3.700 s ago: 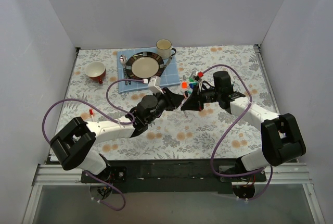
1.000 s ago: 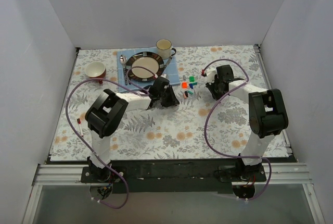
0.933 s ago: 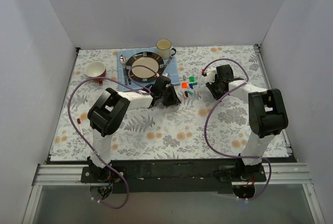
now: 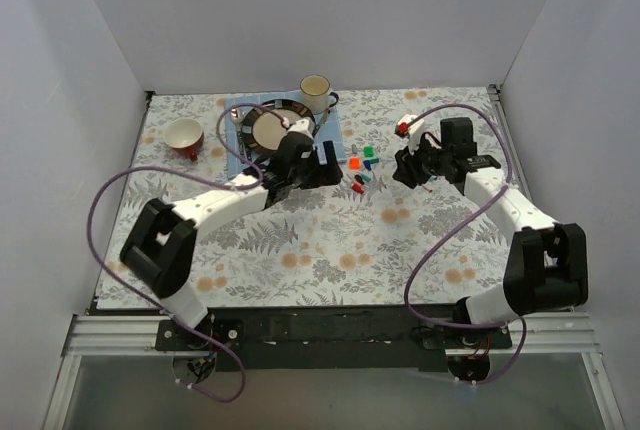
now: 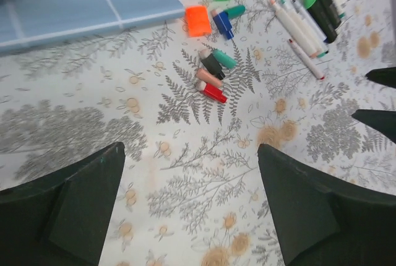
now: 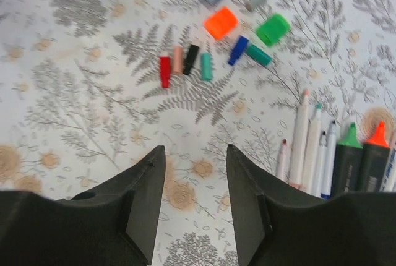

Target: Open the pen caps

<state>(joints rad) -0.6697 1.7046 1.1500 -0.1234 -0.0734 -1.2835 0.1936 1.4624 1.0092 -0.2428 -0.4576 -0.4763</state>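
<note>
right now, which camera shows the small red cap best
Right wrist: the red cap lies whole and unblocked, leftmost in a row of four caps. Left wrist shows it too, more obliquely. Top external gives only a tiny red speck.

left arm: white-and-black jointed arm, stretched forward and inward, wrist low
left gripper: black, two-fingered, tilted downward, jaws spread wide, nothing between them
right arm: white-and-black jointed arm, reaching forward and inward, elbow bent
right gripper: black, two-fingered, pointing down, jaws partly apart, holding nothing
</note>
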